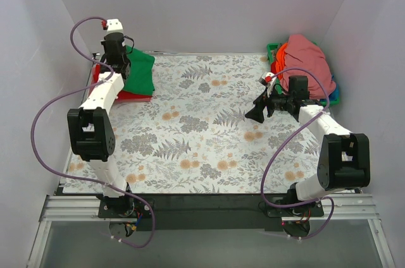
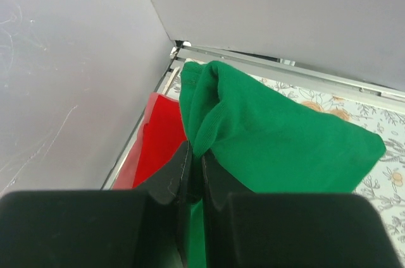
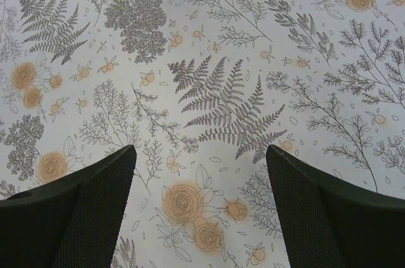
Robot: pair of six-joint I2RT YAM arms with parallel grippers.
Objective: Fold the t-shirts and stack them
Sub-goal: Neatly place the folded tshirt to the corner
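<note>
While left gripper point(image 2: 195, 154) pinches green t-shirt point(image 2: 285, 135) — right gripper point(image 3: 199, 151) gapes | red t-shirt point(image 2: 158, 129) underneath

The bright green cotton t-shirt point(image 2: 285, 135) at the table's far left corner is soft, matt knit cloth, gently creased. The bright red t-shirt point(image 2: 158, 135) under it looks the same. The floral-printed table cover point(image 3: 209, 47) is smooth and matt. The right gripper point(image 3: 199, 151) has black fingers point(image 3: 88, 217) with finely dimpled, dull faces.

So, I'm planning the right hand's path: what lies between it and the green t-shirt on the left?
Only bare floral tablecloth, in the top view: nothing sits on it between the right hand and the green t-shirt.
</note>
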